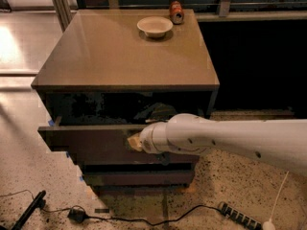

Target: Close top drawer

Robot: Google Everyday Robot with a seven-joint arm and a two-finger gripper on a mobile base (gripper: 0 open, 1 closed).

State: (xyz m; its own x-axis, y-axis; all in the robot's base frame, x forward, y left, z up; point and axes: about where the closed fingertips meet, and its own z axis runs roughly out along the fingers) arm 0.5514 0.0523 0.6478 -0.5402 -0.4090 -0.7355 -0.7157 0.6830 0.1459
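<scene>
The top drawer [88,142] is a broad dark grey-brown front with no handle, pulled well out from the cabinet [124,56]. A dark gap with some contents shows above its front edge. My gripper [134,142] is at the end of the white arm [225,140] that reaches in from the right. It sits against the drawer front, right of its middle. Only a tan tip shows past the white wrist.
A white bowl [154,26] and a small red can [177,12] stand at the back of the cabinet top. Two slimmer drawer fronts [139,176] sit below. A black cable [144,219] and a power strip [240,217] lie on the speckled floor in front.
</scene>
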